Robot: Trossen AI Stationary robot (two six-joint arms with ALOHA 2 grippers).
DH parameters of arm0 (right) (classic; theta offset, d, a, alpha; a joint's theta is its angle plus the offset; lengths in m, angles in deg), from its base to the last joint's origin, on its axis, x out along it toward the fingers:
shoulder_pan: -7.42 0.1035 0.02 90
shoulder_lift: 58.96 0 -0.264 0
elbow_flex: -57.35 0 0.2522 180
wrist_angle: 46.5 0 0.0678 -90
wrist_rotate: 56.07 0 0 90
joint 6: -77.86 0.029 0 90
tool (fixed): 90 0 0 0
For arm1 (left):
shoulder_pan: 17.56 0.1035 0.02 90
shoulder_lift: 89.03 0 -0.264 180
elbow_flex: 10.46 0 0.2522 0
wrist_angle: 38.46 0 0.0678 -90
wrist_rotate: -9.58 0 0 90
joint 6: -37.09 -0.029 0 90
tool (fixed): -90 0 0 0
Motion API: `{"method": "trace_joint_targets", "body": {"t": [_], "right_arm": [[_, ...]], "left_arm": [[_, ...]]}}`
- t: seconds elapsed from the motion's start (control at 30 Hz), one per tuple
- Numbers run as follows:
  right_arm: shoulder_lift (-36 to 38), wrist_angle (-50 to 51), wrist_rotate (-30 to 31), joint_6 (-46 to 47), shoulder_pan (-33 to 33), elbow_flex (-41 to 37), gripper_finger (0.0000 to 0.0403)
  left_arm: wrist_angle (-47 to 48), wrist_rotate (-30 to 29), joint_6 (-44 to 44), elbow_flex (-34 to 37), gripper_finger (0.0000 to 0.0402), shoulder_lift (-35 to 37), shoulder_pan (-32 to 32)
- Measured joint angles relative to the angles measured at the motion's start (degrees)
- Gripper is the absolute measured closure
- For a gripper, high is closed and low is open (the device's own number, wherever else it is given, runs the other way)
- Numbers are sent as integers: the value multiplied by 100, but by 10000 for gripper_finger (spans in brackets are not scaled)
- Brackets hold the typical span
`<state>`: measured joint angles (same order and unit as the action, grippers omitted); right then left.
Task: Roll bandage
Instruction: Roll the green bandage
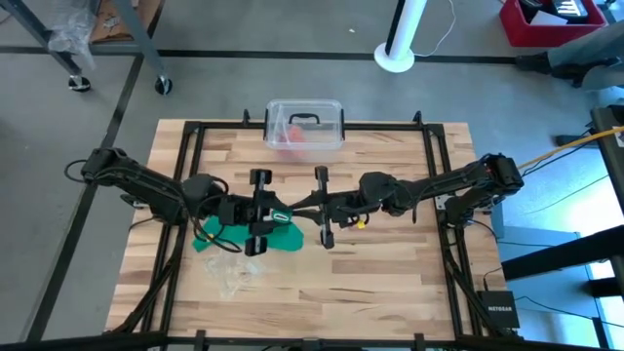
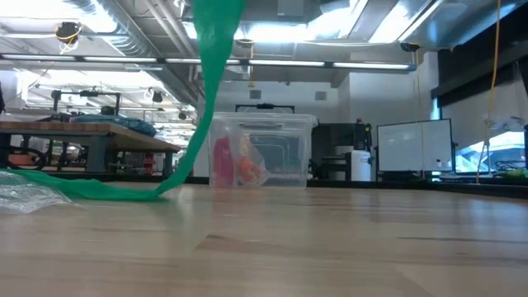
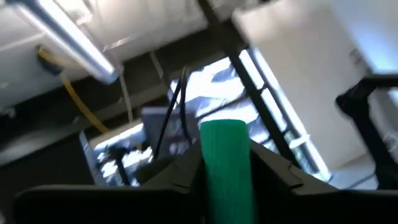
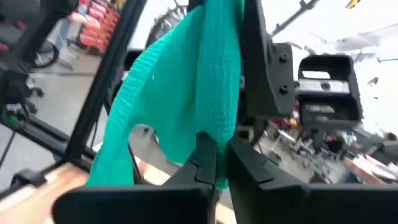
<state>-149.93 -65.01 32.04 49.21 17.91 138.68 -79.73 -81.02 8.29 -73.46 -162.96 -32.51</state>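
Observation:
The green bandage (image 2: 216,66) hangs from above the low view down to the table, and its lower end (image 2: 82,188) trails along the wood toward the left. In the high view its loose part (image 1: 222,234) lies under the left arm. My left gripper (image 1: 276,215) and my right gripper (image 1: 298,209) meet tip to tip above the table's middle, both lifted off the wood. The left one is shut on a rolled part of the bandage (image 3: 226,155). The right one is shut on the cloth (image 4: 199,81) beside it. My left gripper has the rolled end of the bandage (image 3: 227,180) between its two fingers (image 3: 273,171), which stand on either side of it. The fingers slant upward from the table's left. The roll is lifted clear of the table. My right gripper pinches the bandage's cloth (image 4: 219,146) between its two nearly closed fingers (image 4: 202,158), coming about level from the table's right. One layer or several, I cannot tell. The cloth spreads wide beyond the fingers and hangs slack down toward the table.
A clear plastic box (image 1: 304,125) with a black handle and red contents stands at the table's far edge. A crumpled clear wrapper (image 1: 230,273) lies near the front left. The wood to the right and front of the arms is bare.

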Motion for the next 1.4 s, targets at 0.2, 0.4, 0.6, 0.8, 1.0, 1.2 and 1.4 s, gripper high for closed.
{"method": "trace_joint_targets", "body": {"t": [0.2, 0.4, 0.6, 0.8, 1.0, 1.2, 1.4], "right_arm": [[342, 1001, 539, 10, 3, -2, 386], [781, 2475, 1294, 196, 8, -7, 386], [916, 4161, 1756, 786, 5, -7, 386], [688, 5040, 1542, 1437, -3, -11, 386], [348, 5024, 1019, 1660, -1, -7, 381], [109, 5043, 1020, 1704, -3, -7, 386], [102, 5069, 1009, 1708, -1, -7, 383]], "left_arm": [[1732, -1222, 14, 0, 239, 764, -301], [3879, -2122, 885, -2, 217, 1716, -625], [5064, -2941, 1811, -2, 215, 2228, -753], [5546, -3080, 2093, -2, 215, 1767, -533], [5778, -3080, 2085, 2, 215, 776, -342], [5795, -3077, 2058, 2, 215, 319, -301], [5799, -3075, 2041, 0, 215, 334, -387]]}}
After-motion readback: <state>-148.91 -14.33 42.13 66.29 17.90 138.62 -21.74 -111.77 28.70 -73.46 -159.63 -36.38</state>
